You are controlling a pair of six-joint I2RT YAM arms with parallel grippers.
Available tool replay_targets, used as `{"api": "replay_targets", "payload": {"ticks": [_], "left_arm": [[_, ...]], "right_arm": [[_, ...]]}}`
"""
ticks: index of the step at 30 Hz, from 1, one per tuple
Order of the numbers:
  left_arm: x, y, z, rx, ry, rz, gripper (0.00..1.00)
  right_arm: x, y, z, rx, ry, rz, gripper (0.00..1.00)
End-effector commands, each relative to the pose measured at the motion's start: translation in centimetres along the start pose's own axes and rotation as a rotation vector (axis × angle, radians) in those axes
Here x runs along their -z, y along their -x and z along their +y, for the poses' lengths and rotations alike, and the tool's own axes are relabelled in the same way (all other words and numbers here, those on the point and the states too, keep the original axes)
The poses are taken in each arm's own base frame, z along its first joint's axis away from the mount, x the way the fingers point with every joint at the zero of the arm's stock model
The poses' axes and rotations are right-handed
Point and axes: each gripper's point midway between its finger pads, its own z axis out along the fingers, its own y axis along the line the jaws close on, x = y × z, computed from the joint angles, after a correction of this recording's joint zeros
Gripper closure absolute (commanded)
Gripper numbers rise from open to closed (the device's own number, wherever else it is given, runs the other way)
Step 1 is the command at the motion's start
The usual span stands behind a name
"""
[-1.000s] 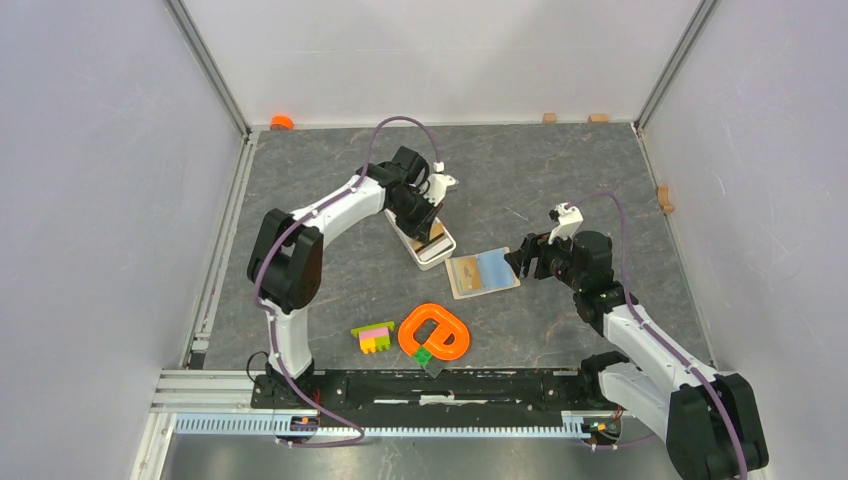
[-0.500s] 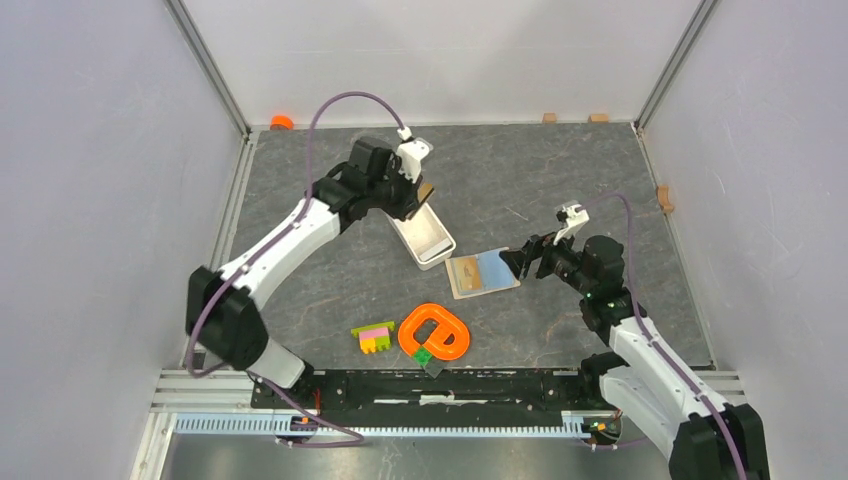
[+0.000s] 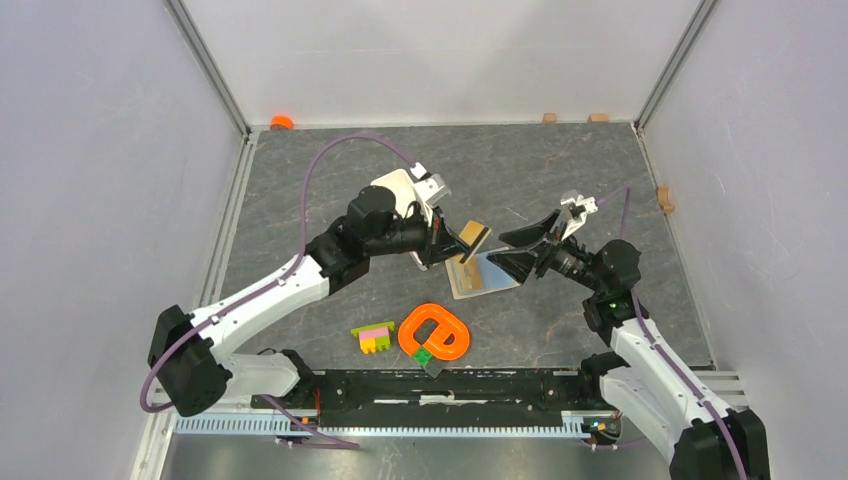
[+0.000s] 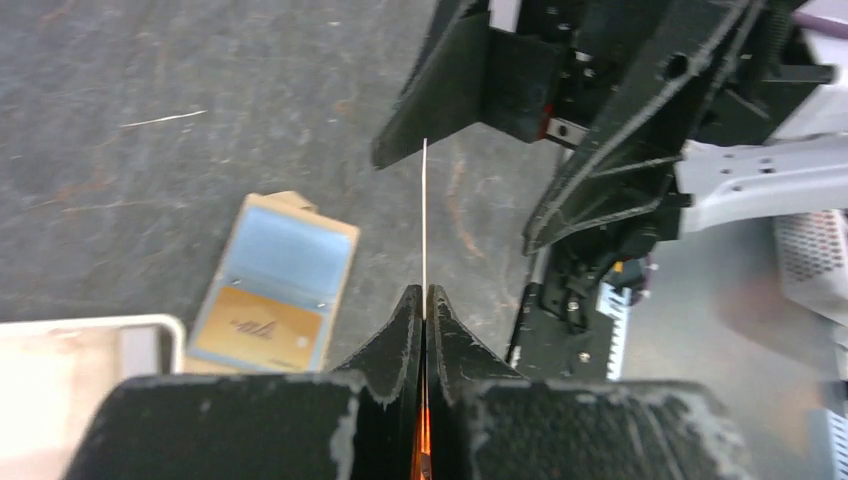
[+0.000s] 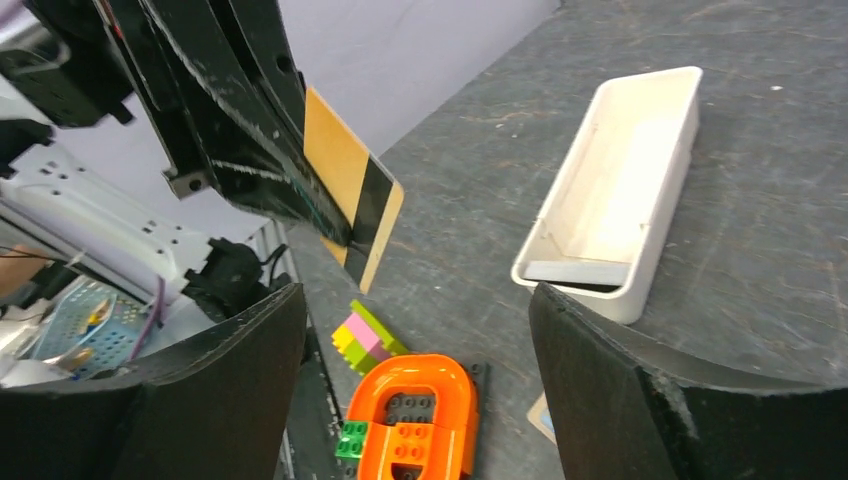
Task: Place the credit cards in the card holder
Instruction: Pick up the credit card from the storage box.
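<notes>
The beige card holder (image 3: 482, 273) lies open on the mat, with a light blue card (image 4: 290, 243) and an orange-gold card face (image 4: 262, 325) showing inside it. My left gripper (image 3: 450, 240) is shut on an orange-gold card (image 3: 474, 236) with a black stripe and holds it upright in the air, just above and left of the holder. That card is edge-on in the left wrist view (image 4: 424, 215) and broadside in the right wrist view (image 5: 352, 200). My right gripper (image 3: 500, 248) is open and empty, raised over the holder's right side, facing the held card.
A long white tray (image 5: 620, 190) stands behind the left gripper, mostly hidden by the arm from above. An orange ring toy (image 3: 435, 332) on a black plate and pink-yellow-green bricks (image 3: 373, 337) lie near the front edge.
My left gripper lifted the orange-gold card out of the white tray and carried it right, to just above the card holder. My right gripper rose off the holder's right edge.
</notes>
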Motion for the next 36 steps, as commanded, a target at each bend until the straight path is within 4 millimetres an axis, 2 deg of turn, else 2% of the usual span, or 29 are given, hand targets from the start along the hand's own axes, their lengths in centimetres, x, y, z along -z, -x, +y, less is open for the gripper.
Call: {"api": "replay_targets", "payload": {"ticks": [1, 6, 10, 12, 17, 19, 20, 21, 24, 27, 30, 36], "left_arm": [[0.3, 2.4, -4.9, 0.04, -0.187, -0.113, 0.98], [-0.2, 1.4, -5.6, 0.028, -0.195, -0.073, 0.98], [-0.4, 1.1, -6.5, 0.017, -0.226, -0.062, 0.98], [-0.5, 0.9, -6.5, 0.017, -0.226, -0.058, 0.98], [-0.6, 0.7, -6.5, 0.013, -0.213, -0.061, 0.98], [-0.5, 0.7, -6.4, 0.007, -0.201, -0.07, 0.98], [-0.4, 0.8, -6.4, 0.003, -0.194, -0.081, 0.92], [-0.2, 0.9, -6.3, 0.002, -0.188, -0.092, 0.76], [0.4, 1.4, -6.2, -0.005, -0.169, -0.136, 0.4], [1.3, 2.1, -5.5, -0.013, -0.11, -0.179, 0.01], [2.1, 2.3, -3.3, 0.081, 0.045, -0.177, 0.0], [3.0, 2.1, -4.2, 0.302, 0.02, -0.236, 0.0]], "right_arm": [[-0.5, 3.1, 3.9, 0.037, 0.147, -0.041, 0.21], [-0.6, 4.2, 5.9, 0.061, 0.227, -0.036, 0.38], [-0.9, 4.4, 6.2, 0.057, 0.243, -0.03, 0.5], [-0.9, 4.3, 6.4, 0.048, 0.259, -0.027, 0.6], [-0.6, 4.4, 7.5, 0.037, 0.319, -0.033, 0.99], [-0.6, 4.3, 7.6, 0.042, 0.322, -0.027, 1.0], [-0.6, 4.2, 7.5, 0.046, 0.319, -0.023, 1.0], [-0.6, 4.2, 7.4, 0.055, 0.312, -0.019, 1.0], [-0.9, 3.7, 6.3, 0.089, 0.256, 0.027, 1.0], [-1.0, 2.9, 4.4, 0.144, 0.157, 0.09, 1.0], [-0.6, 2.2, 3.3, 0.173, 0.093, 0.147, 1.0], [-0.1, 0.5, 3.3, 0.153, 0.111, 0.212, 1.0]]}}
